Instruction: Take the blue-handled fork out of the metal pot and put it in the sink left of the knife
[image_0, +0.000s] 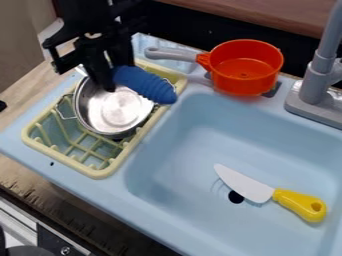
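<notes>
The black gripper (112, 75) hangs at the upper left, over the yellow dish rack and the metal pot. It is closed on one end of a blue ribbed object (145, 85), which slants down to the right above the pot's rim. The shiny metal pot (117, 109) sits tilted in the pale yellow rack (100, 173), its inside facing up, with thin wire handles at its sides. The gripper and the blue object hide part of the pot's far rim.
An orange pot (244, 67) with a grey handle stands behind the light blue sink (194, 145), left of a grey faucet (314, 85). In the basin, a toy knife with a yellow handle (300, 204) lies by the black drain hole. Wooden counter borders the left side.
</notes>
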